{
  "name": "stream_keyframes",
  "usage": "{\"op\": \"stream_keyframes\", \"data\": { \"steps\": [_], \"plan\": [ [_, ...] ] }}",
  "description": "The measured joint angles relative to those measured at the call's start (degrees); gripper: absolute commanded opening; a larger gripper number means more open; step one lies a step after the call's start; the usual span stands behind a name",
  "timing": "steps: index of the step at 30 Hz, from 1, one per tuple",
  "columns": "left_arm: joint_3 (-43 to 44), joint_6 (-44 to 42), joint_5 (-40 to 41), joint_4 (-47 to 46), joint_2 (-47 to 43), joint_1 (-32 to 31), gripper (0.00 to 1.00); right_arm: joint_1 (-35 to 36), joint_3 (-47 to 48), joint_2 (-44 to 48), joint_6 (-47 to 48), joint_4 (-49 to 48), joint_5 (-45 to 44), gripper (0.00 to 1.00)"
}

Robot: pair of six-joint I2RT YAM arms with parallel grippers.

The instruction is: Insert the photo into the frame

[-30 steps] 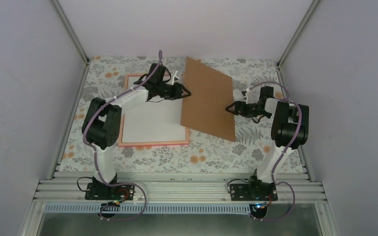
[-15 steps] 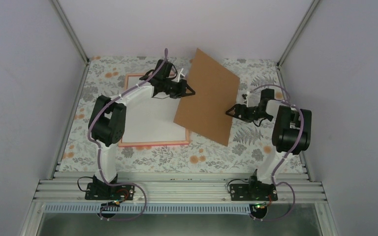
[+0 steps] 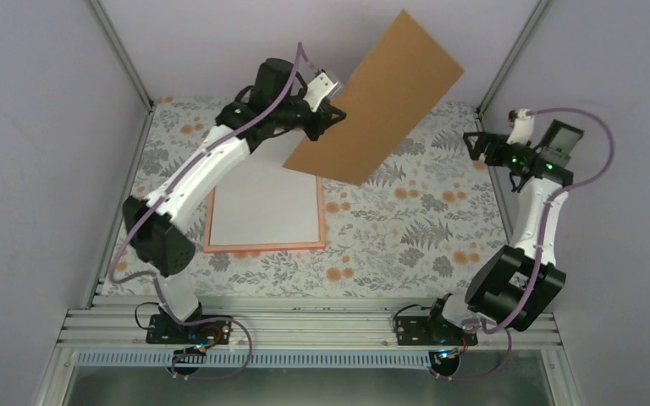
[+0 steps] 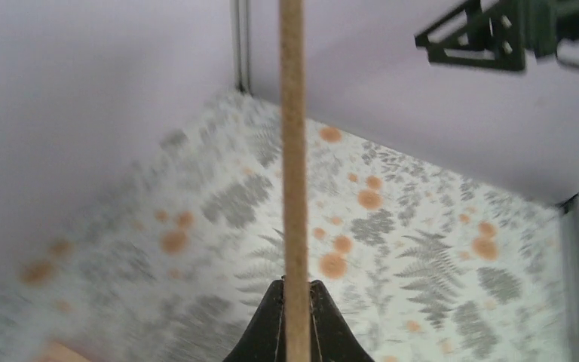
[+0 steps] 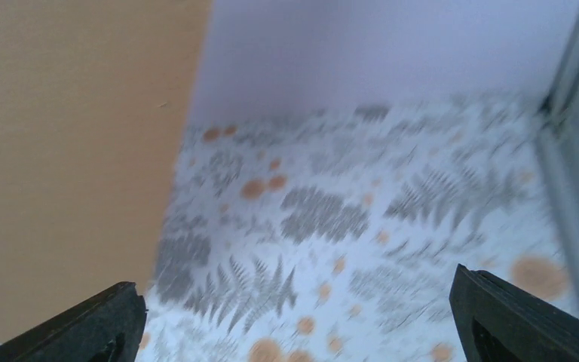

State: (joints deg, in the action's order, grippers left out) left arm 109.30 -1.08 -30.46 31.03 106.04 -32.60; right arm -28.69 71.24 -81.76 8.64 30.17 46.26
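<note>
The flat rectangular fibreboard panel [image 3: 372,97] is plain tan; at its 7 o'clock the thin-railed rectangular frame [image 3: 262,247] is salmon-pink around a white sheet [image 3: 267,203]; the cloth table cover [image 3: 406,228] shows grey ferns and orange blossoms

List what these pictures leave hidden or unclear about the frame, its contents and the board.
1. Top view: the backing board, held up by the left gripper, covers the far right corner of the frame.
2. Top view: the white sheet inside shows no print; photo or mat, unclear.
3. Left wrist: the board is edge-on, faces unseen.
</note>
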Motion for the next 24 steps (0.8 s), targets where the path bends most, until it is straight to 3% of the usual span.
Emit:
{"op": "stream_keyframes", "data": {
  "steps": [4,9,15,20,24],
  "plan": [
    [-4.07,-16.24,4.13,-1.01,-9.86,-1.92,0.02,-1.88,5.99,3.02,-0.61,-0.83,-3.08,1.0],
    [-22.1,-37.73,8.61,-7.21,-25.75,-3.54,0.02,-2.89,10.99,4.24,-1.81,-1.4,-4.37,1.0],
    [-33.05,-56.83,12.7,-8.24,-32.5,-3.74,0.02,-2.93,18.25,2.78,0.35,1.03,-1.27,1.0],
    [-49.81,-72.67,14.16,-14.38,-45.11,-3.96,0.02,-2.36,24.06,-1.11,0.94,4.57,9.77,1.0],
    [-62.03,-85.83,12.63,-20.09,-56.3,-4.52,0.02,2.27,24.48,-7.1,0.74,10.56,17.59,1.0]
  ]
}}
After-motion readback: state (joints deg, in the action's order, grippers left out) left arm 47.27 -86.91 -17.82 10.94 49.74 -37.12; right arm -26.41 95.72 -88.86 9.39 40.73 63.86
